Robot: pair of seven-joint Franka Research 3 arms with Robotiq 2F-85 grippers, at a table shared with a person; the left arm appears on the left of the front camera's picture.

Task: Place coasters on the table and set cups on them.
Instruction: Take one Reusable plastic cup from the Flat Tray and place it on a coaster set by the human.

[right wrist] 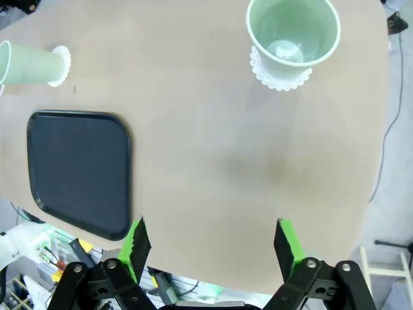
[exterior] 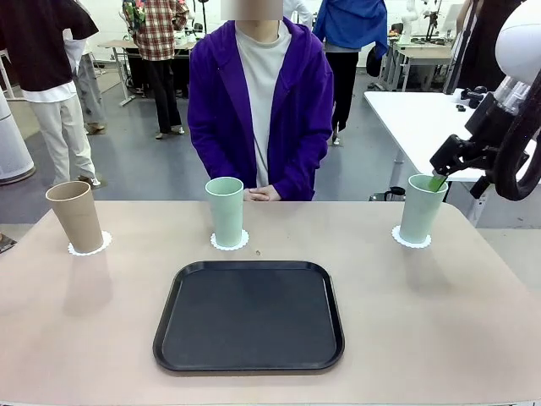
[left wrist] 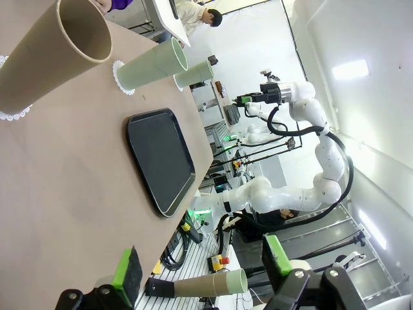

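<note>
Three cups stand upright on white lacy coasters along the far side of the beige table (exterior: pixel 439 313). The tan cup (exterior: pixel 76 216) sits on a coaster (exterior: pixel 91 248) at the left. A mint cup (exterior: pixel 226 211) is on the middle coaster (exterior: pixel 230 244). Another mint cup (exterior: pixel 421 208) is on the right coaster (exterior: pixel 411 240). My right gripper (exterior: pixel 441 173) hovers open above that cup's rim, on my side of it; its wrist view looks down into the cup (right wrist: pixel 293 32) past the empty gripper (right wrist: pixel 211 242). My left gripper (left wrist: pixel 200 265) is open and empty, with the tan cup (left wrist: pixel 51 58) close by.
An empty black tray (exterior: pixel 249 317) lies in the middle of the table, nearer my side. A person in a purple hoodie stands at the far edge with hands (exterior: pixel 264 194) clasped behind the middle cup. A white-topped table (exterior: pixel 423 118) stands at the back right.
</note>
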